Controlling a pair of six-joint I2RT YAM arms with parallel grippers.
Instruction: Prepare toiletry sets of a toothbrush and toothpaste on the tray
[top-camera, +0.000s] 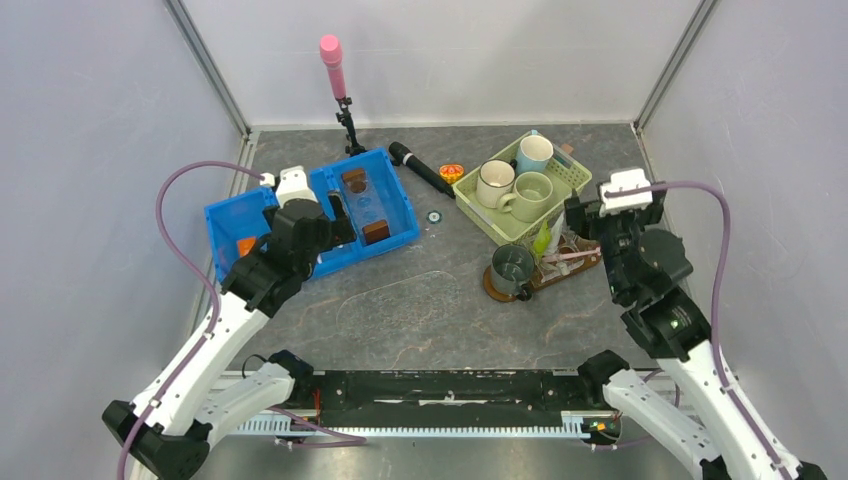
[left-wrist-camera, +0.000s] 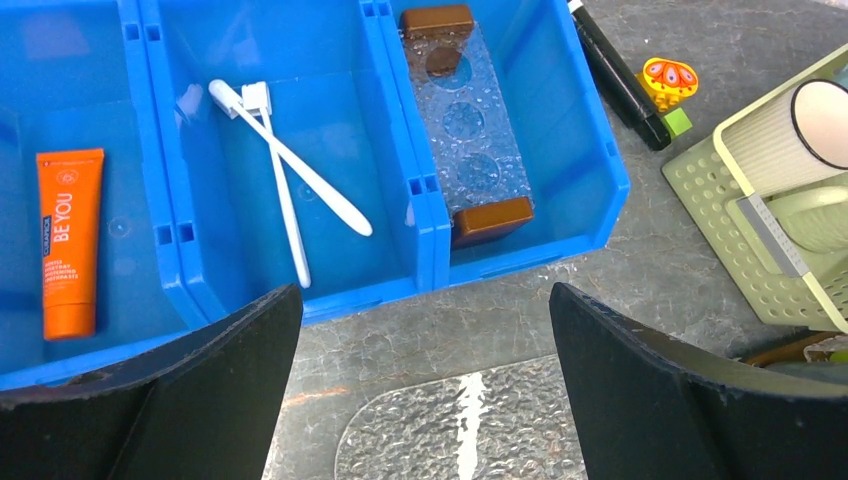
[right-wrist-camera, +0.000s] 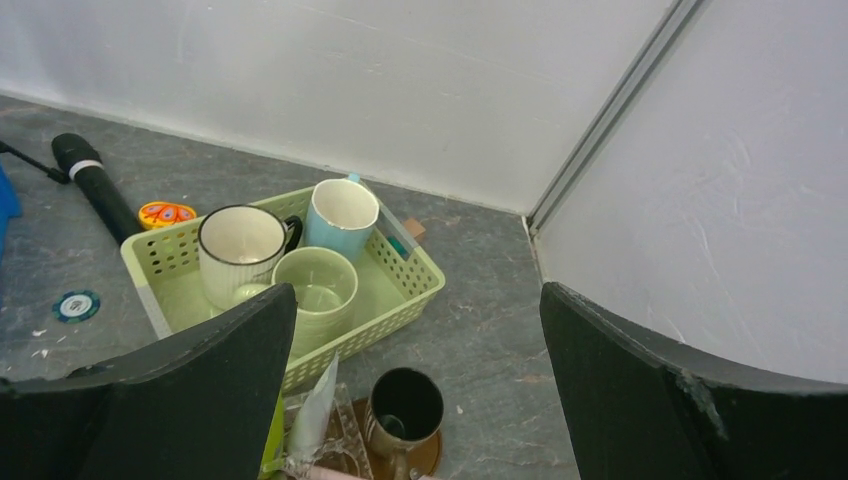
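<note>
My left hand (left-wrist-camera: 425, 305) hovers released, fingers spread wide with nothing between them, at the near edge of the blue bin (left-wrist-camera: 600, 170). Ahead of it and a little to its left, two white toothbrushes (left-wrist-camera: 285, 185) lie crossed in the middle compartment. Further to its left, in the next compartment, an orange tube (left-wrist-camera: 68, 240) lies flat. Ahead and slightly to its right, in the last compartment, I see a clear rack (left-wrist-camera: 465, 130) with brown ends. Off to this hand's right, a black microphone (left-wrist-camera: 620, 75) and a small toy (left-wrist-camera: 668, 80) lie on the counter (left-wrist-camera: 640, 280).

My right hand (right-wrist-camera: 417, 300) is released too, fingers wide apart and empty. Just below it is the tray (right-wrist-camera: 436, 462), with a dark mug (right-wrist-camera: 405, 405) standing on one end. To the left of that mug, as this hand looks, a green tube (top-camera: 543, 240) and a pink toothbrush (top-camera: 572, 257) rest on the tray. Beyond the fingertips sits the green basket (right-wrist-camera: 425, 275), holding a white mug (right-wrist-camera: 240, 255), a green mug (right-wrist-camera: 315, 290) and a blue mug (right-wrist-camera: 342, 215).
</note>
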